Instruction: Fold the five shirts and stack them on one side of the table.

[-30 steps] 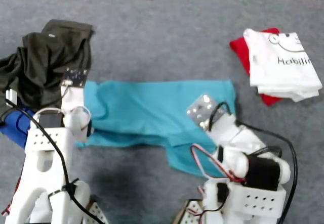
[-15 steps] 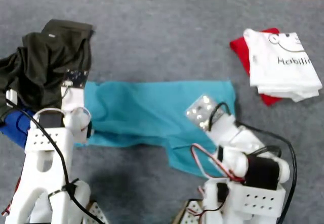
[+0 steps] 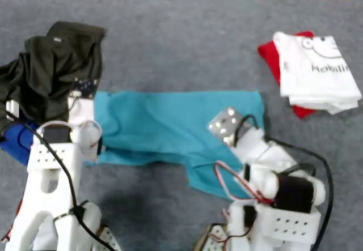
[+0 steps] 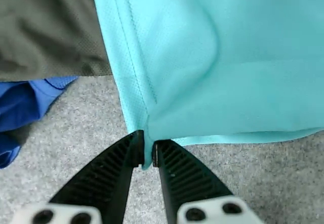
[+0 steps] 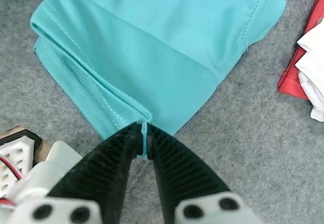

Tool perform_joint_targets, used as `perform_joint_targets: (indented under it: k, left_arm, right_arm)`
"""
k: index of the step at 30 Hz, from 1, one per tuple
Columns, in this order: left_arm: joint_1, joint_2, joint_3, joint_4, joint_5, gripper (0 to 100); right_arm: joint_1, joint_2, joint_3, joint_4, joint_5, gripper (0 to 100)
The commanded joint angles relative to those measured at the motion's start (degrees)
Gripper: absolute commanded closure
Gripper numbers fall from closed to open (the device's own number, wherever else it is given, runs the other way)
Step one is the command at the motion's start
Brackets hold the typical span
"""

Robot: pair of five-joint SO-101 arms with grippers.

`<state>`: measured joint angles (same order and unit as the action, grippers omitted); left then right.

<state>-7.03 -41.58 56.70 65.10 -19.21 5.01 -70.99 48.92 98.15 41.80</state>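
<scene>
The left gripper (image 4: 148, 150) is pinched shut on the near left corner of the teal shirt (image 3: 170, 120). The right gripper (image 5: 144, 133) is pinched shut too, on a doubled-up edge at the shirt's right end. So each arm holds one end of the same shirt.

The teal shirt lies flat in the middle of the grey table (image 3: 181, 41). Its long way runs from side to side, from one arm across to the other. Most of the cloth spreads away from both grippers, toward the far side of the table. I think the next move is to lift the near edge and bring it over to the far edge, and both arms need to go together so the cloth stays straight.

The white shirt (image 3: 317, 72) sits folded on top of the red shirt (image 3: 267, 52) at the far right. That pile is nearer the right arm. The dark shirt (image 3: 51, 69) and the blue shirt (image 4: 20, 102) lie bunched up beside the left arm, not yet folded.
</scene>
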Motion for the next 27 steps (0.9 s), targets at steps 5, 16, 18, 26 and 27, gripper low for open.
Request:
perform_joint_targets:
  k: [5, 16, 18, 26, 27]
  left_arm:
    - [0.2, -1.5, -0.4, 0.3, -0.4, 98]
    - [0.2, -1.5, -0.8, 2.5, -0.1, 98]
    - [0.2, -1.5, -0.8, 2.8, -0.1, 98]
    - [0.2, -1.5, -0.6, 4.2, -0.4, 98]
    - [0.2, -1.5, -0.7, 4.2, -0.4, 98]
  right_arm:
    - [0.8, -0.4, 0.0, 0.1, 0.4, 99.4]
    - [1.1, -0.4, 0.0, 0.1, 0.4, 99.4]
    - [1.1, -0.4, -0.1, 0.4, 0.4, 99.4]
    - [1.0, -0.4, -0.4, 1.8, 3.3, 99.4]
    - [1.0, -0.4, -0.4, 2.5, 4.4, 99.4]
